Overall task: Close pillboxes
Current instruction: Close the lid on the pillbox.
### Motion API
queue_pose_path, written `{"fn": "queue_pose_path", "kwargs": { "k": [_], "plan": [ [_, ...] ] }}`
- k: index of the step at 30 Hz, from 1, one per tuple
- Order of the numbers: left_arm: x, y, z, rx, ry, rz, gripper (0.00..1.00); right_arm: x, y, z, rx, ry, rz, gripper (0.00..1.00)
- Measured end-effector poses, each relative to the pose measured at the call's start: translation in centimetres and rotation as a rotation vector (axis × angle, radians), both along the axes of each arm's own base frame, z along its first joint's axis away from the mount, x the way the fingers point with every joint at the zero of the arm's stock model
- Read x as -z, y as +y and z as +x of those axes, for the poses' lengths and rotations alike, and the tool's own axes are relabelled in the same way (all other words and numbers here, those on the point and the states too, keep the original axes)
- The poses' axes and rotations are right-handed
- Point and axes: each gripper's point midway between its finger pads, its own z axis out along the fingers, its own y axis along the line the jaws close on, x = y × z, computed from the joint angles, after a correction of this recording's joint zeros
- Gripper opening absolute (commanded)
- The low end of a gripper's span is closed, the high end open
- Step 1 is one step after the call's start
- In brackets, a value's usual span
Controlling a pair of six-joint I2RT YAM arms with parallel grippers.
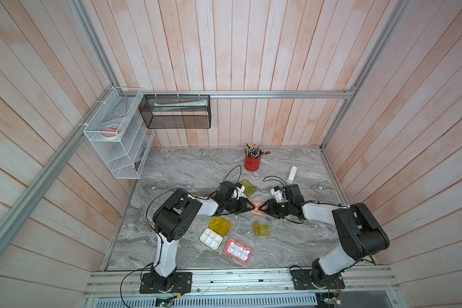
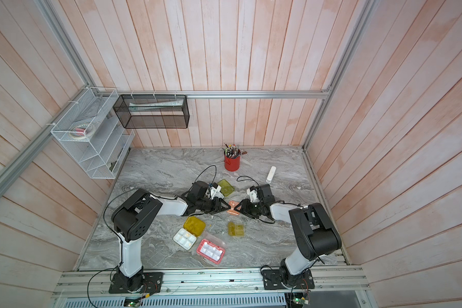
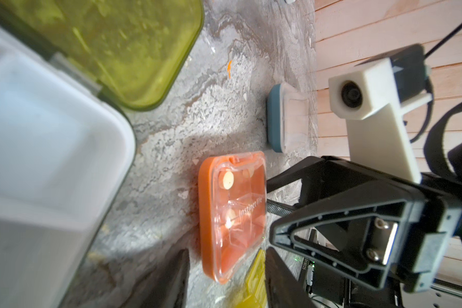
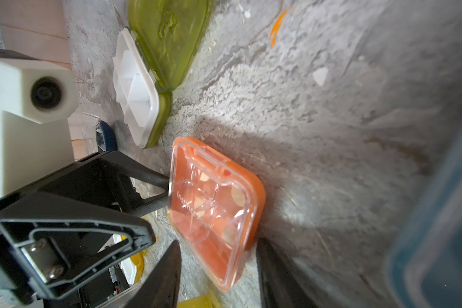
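The orange pillbox (image 1: 257,208) (image 2: 233,208) lies mid-table, its clear lid down over the orange base (image 3: 206,213) (image 4: 256,197). My left gripper (image 1: 251,206) (image 3: 226,266) meets it from the left. My right gripper (image 1: 262,208) (image 4: 219,256) meets it from the right. Each gripper's jaws stand apart around a near corner of the box, with gaps showing. In both top views a yellow pillbox (image 1: 215,232), a pink-red pillbox (image 1: 238,250) and a small olive pillbox (image 1: 261,229) lie open nearer the front. The lime-olive pillbox (image 1: 247,187) (image 4: 144,80) lies open behind the left gripper. A light blue pillbox (image 3: 275,117) lies behind the right gripper.
A red cup of pencils (image 1: 252,161) and a slim white stick (image 1: 292,174) stand at the back of the marble table (image 1: 184,170). Wire baskets (image 1: 118,133) hang on the left wall. A small dark round case (image 4: 106,136) shows behind the left gripper.
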Motion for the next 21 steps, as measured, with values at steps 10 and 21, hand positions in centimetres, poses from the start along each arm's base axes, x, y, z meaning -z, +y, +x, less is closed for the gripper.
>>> {"fn": "queue_pose_path", "kwargs": {
  "k": [10,21],
  "plan": [
    [0.42,0.0,-0.14,0.014,0.001,0.008,0.39,0.22,0.11,0.11,-0.011,-0.005,-0.025,0.42],
    [0.53,-0.48,0.5,0.03,-0.041,0.106,0.37,0.44,0.27,0.41,-0.027,-0.011,-0.081,0.38]
  ]
}}
